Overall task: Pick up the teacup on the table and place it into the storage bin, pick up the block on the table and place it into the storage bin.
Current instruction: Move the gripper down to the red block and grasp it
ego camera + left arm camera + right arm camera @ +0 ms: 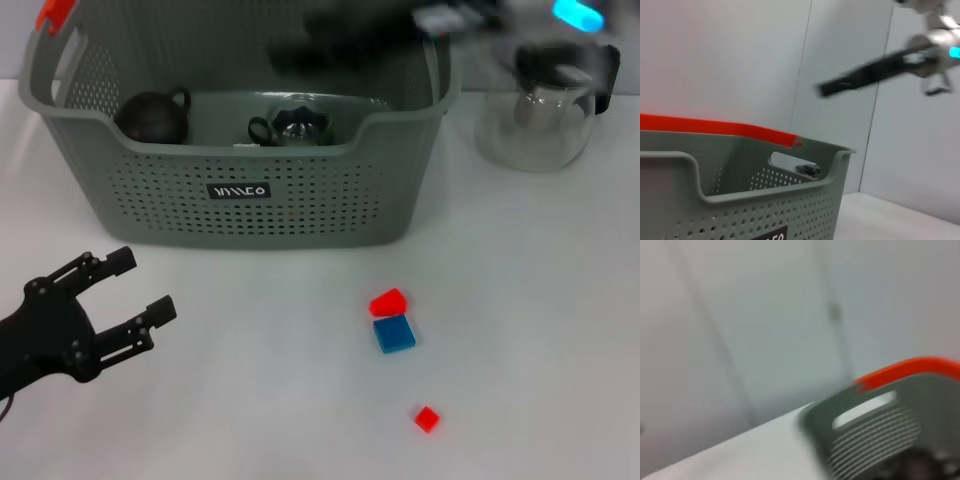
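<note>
The storage bin (240, 200) stands at the back left of the table, grey and perforated, with an orange handle clip (55, 12). Inside it lie a glass teacup (292, 127) and a dark round pot (152, 116). On the table in front of the bin's right end lie a red block (388, 301), a blue block (394, 333) touching it, and a smaller red block (426, 418). My left gripper (145, 285) is open and empty, low at the front left. My right arm (400, 30) is a blur above the bin's far right; the left wrist view shows the right arm (870, 72) high over the bin (740, 200).
A glass teapot (535, 120) stands at the back right beside the bin. The right wrist view shows only a corner of the bin (875, 435) with its orange clip (910, 367) and a wall behind.
</note>
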Controlling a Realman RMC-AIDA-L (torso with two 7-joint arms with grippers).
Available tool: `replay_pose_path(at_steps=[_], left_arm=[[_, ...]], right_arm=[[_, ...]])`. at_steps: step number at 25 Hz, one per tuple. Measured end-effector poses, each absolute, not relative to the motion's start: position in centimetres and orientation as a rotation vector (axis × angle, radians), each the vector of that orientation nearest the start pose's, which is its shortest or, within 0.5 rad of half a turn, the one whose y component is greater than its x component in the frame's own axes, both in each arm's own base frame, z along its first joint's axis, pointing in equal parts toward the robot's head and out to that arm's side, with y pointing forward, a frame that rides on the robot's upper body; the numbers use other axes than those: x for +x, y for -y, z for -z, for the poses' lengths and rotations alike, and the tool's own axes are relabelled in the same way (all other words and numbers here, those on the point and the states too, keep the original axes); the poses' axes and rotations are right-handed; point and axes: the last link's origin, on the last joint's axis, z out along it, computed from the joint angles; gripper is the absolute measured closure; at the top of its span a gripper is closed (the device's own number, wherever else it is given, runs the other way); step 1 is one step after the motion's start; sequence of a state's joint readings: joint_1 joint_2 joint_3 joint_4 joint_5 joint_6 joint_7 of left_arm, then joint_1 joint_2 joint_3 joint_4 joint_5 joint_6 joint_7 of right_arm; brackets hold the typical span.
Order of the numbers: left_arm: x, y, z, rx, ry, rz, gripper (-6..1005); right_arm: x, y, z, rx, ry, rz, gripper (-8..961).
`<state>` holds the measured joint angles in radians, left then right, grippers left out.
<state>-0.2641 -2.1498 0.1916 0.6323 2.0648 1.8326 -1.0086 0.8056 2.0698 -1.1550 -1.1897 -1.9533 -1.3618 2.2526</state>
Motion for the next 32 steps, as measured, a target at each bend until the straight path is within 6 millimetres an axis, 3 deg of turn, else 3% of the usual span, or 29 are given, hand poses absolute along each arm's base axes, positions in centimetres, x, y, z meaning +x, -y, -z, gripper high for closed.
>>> replay_pose_path(at_steps=[4, 7, 10, 13, 19, 28, 32], left_arm=[[-33.0, -22.5, -2.5, -2.338, 0.567, 0.950, 175], [-33.0, -22.6, -2.5, -2.338, 0.568, 0.949, 174], [-32.9, -22.8, -2.4, -2.339, 0.568, 0.948, 174], [-32.8, -22.9, -2.4, -2.342, 0.566, 0.950, 174], [-32.8, -23.0, -2.3, -2.344, 0.566, 0.951, 174], [-32.9, -22.8, -2.4, -2.336, 0.567, 0.947, 174], [-32.9, -22.8, -2.4, -2.335, 0.567, 0.945, 174]], right_arm=[[9.5, -35.8, -5.1, -2.951, -0.649, -0.374, 234], [12.4, -33.5, -6.4, -2.977, -0.781, -0.073, 246], [14.5, -32.4, -6.2, -2.952, -0.884, 0.182, 267], [15.3, -32.1, -4.8, -2.908, -0.933, 0.371, 308], [14.5, -31.6, 0.1, -2.857, -0.923, 0.711, 418], [13.0, -31.3, 5.6, -2.772, -0.905, 0.932, 435], [12.9, -31.0, 6.9, -2.744, -0.900, 0.959, 434]])
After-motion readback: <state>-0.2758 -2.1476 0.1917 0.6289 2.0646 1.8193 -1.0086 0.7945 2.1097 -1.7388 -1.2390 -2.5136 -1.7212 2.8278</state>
